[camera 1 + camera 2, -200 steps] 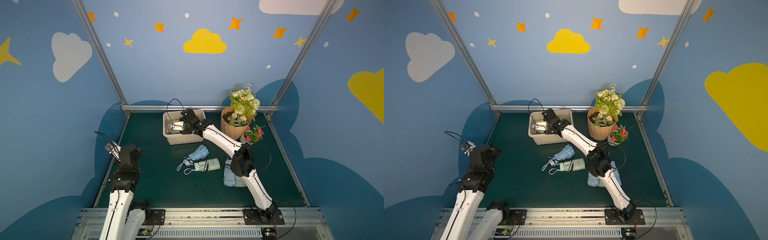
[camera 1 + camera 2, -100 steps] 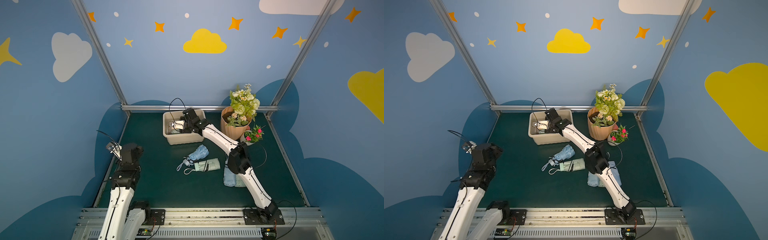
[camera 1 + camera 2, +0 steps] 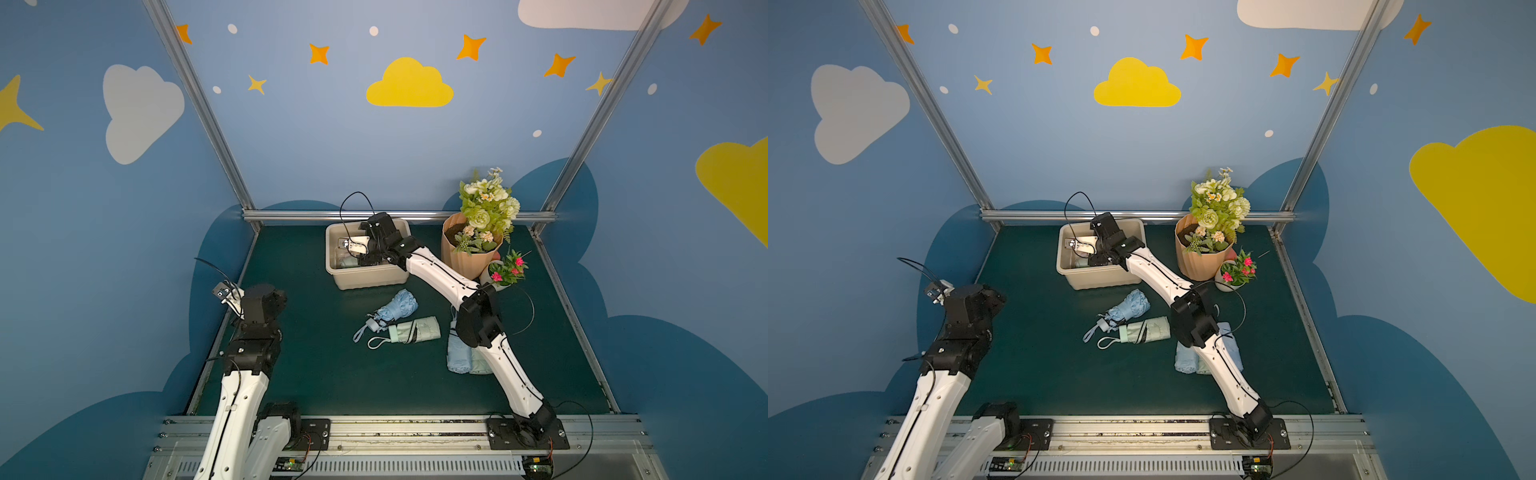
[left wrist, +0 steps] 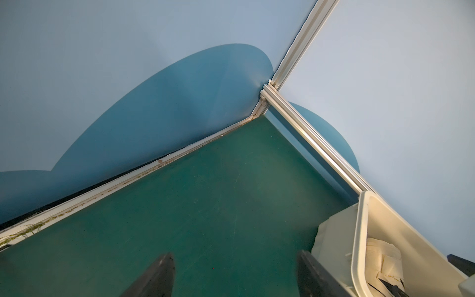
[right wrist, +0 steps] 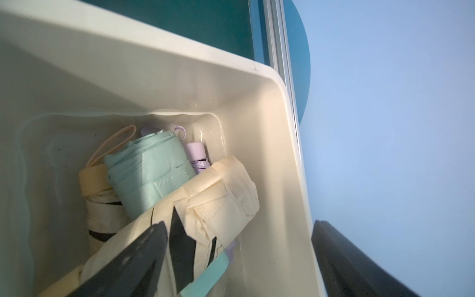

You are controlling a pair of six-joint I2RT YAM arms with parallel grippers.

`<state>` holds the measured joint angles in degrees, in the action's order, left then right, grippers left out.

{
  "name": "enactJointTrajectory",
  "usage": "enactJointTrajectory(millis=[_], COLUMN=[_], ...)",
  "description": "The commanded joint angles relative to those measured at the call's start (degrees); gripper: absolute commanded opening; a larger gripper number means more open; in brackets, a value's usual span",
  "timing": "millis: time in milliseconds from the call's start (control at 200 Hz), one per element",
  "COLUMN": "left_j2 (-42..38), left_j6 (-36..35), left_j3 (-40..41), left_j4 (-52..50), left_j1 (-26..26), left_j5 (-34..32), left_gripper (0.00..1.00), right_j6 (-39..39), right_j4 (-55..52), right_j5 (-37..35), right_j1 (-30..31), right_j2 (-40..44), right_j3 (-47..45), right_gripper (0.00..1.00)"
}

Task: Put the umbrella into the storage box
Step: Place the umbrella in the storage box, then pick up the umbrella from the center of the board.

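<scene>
With the cream umbrella (image 5: pixel 218 195) lying in the box (image 5: pixel 257 115) and the right gripper (image 5: pixel 239 225) spread wide and empty just over it, lift straight up, clear of fabric and rim, before reaching for the blue umbrella (image 3: pixel 395 305) on the mat (image 3: pixel 316 353).

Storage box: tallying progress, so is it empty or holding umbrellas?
Holding several. In the right wrist view the storage box contains a folded mint umbrella, a cream umbrella and a lilac umbrella partly hidden.
</scene>
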<state>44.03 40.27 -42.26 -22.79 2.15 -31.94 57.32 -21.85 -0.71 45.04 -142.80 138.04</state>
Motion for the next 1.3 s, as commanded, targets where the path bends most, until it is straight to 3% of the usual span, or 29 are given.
enactJointTrajectory(millis=[0, 335, 816, 1096, 1296], left_j2=[0.51, 2.81, 4.74, 9.74, 15.86], left_j6=[-5.69, -15.18, -34.27, -39.88, -43.56], left_j3=[-2.19, -3.84, -3.37, -4.40, -5.11], left_j4=[3.77, 7.03, 8.97, 8.61, 8.11], left_j1=[0.16, 0.20, -1.85, -9.06, -20.42], left_j5=[-0.73, 10.43, 35.89, 47.10, 46.44], left_gripper=[0.81, 0.82, 0.85, 0.86, 0.86], right_j6=[-1.96, -9.58, -38.48, -55.99, -64.13], right_j4=[3.07, 14.89, 37.31, 31.55, 21.17], right_j5=[1.96, 4.40, -2.43, -16.02, -24.66], right_j1=[0.91, 4.91, 9.09, 9.72, 9.38], right_j2=[7.43, 28.71, 53.71, 62.98, 68.87], right_j3=[-2.88, -30.89, -69.21, -79.31, -82.23], right_gripper=[0.95, 0.94, 0.93, 0.92, 0.92])
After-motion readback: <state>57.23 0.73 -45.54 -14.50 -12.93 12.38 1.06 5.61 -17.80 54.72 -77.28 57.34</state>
